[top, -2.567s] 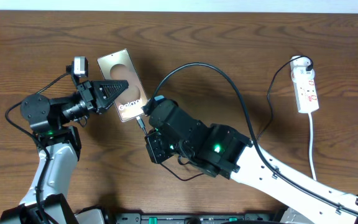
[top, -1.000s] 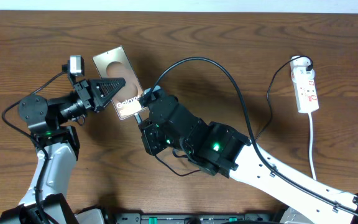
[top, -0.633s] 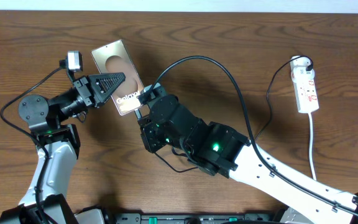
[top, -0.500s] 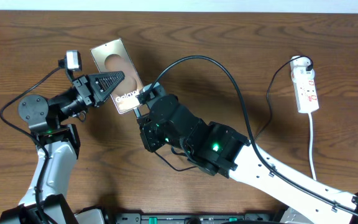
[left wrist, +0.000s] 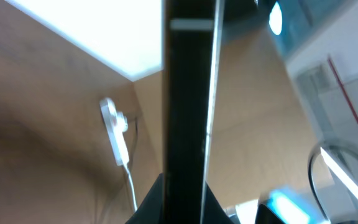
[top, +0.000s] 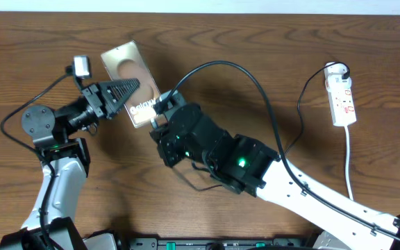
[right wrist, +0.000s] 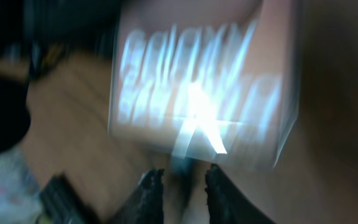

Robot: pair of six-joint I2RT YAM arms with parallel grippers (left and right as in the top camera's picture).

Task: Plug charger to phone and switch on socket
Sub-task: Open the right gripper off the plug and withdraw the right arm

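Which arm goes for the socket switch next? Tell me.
Right, probably: the socket lies on its side of the table, while the left hand is shut on the phone.

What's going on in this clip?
The left gripper has its jaws shut on the phone. The right gripper is at the phone's lower edge, where the charger cable leads; blur hides whether it is plugged in. The socket lies at the far right, untouched by either arm.
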